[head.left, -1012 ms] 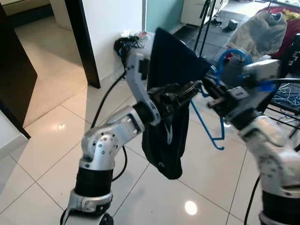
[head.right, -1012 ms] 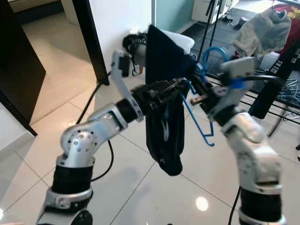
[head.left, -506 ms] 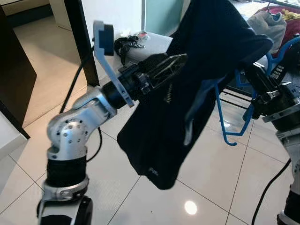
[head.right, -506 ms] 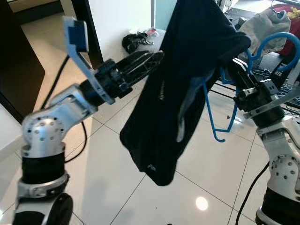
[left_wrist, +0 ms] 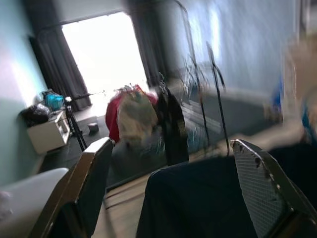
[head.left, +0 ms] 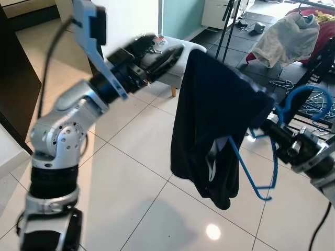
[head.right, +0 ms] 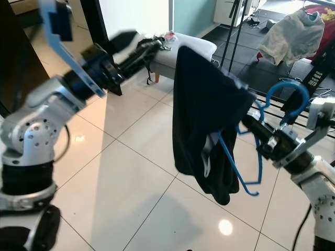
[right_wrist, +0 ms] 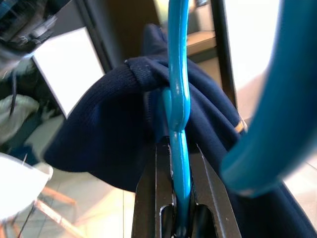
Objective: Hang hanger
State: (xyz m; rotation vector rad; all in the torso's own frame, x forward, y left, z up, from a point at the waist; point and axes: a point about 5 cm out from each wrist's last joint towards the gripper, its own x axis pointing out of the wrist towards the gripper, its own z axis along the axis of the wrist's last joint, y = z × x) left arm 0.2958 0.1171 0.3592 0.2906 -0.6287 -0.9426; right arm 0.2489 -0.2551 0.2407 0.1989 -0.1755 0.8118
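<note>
White floor tiles (head.left: 131, 172) lie under your arms. Your right gripper (right_wrist: 179, 198) is clamped on the blue hanger (head.right: 246, 167), which carries a dark garment (head.left: 209, 130); its label is unreadable. Left wrist view shows your left gripper (left_wrist: 168, 193) spread apart beside that garment.

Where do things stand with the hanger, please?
Right gripper shut on blue hanger. Left gripper open, off the dark garment. Garment draped on hanger, not hung yet.

L arm raised, end effector (head.left: 172, 52) fingers apart; R end effector (right_wrist: 177, 188) clamped, arm reaching fwd.
</note>
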